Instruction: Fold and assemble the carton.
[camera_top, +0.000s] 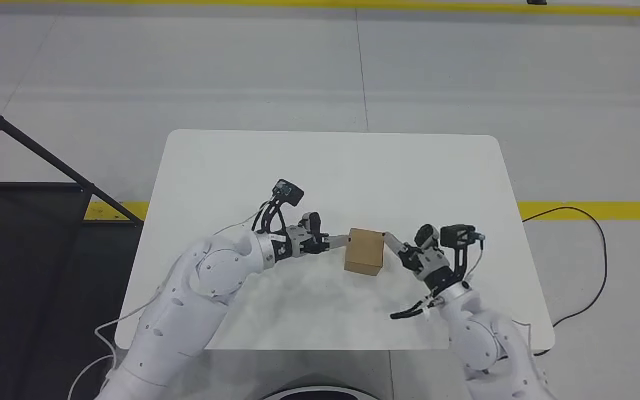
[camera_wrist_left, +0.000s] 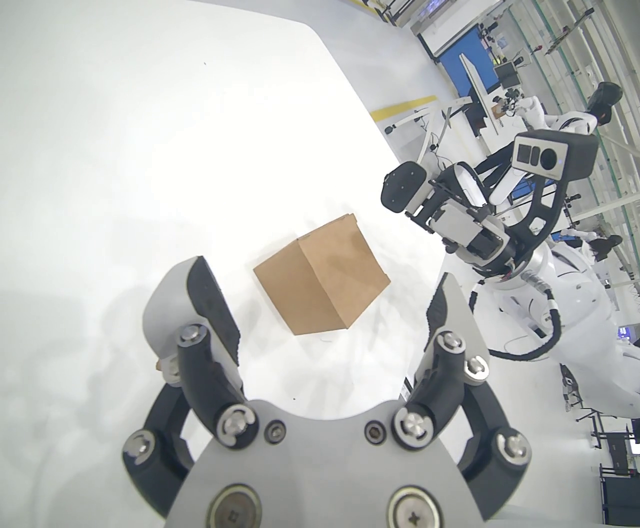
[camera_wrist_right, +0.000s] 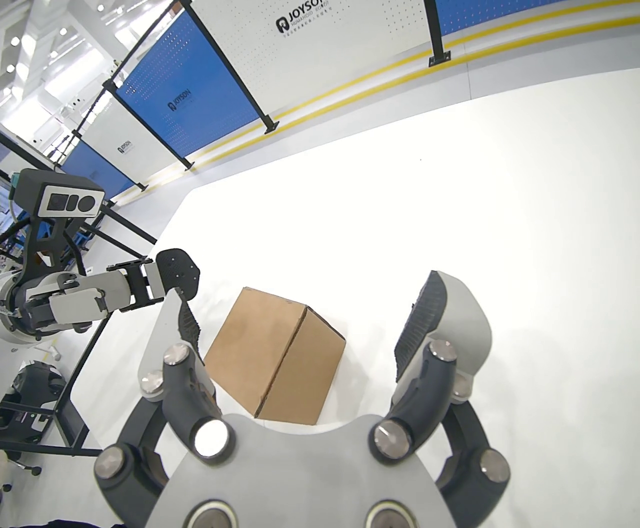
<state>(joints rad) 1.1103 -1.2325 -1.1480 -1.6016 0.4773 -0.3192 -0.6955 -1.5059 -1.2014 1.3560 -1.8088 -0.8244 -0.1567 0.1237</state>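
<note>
Between your left end effector (camera_wrist_left: 322, 277) and right end effector (camera_wrist_right: 310, 295), the carton (camera_top: 365, 252) sits on the tabletop (camera_top: 420, 170), flaps looking shut. Both spread wide, gripping nothing, close on either side, flanking it, I'd say, to press its sides square.

The left arm (camera_top: 200, 285) and the right arm (camera_top: 480, 335) had white shells. The left gripper (camera_wrist_left: 322, 272) and the right gripper (camera_wrist_right: 305, 287) each had a silver plate (camera_wrist_left: 320, 475) with screws (camera_wrist_left: 235, 425), black links (camera_wrist_left: 205, 370) and grey fingers (camera_wrist_left: 165, 310) with black ribbed pads (camera_wrist_left: 215, 300). A black cable (camera_wrist_left: 550, 325) ran beside the right wrist.
</note>
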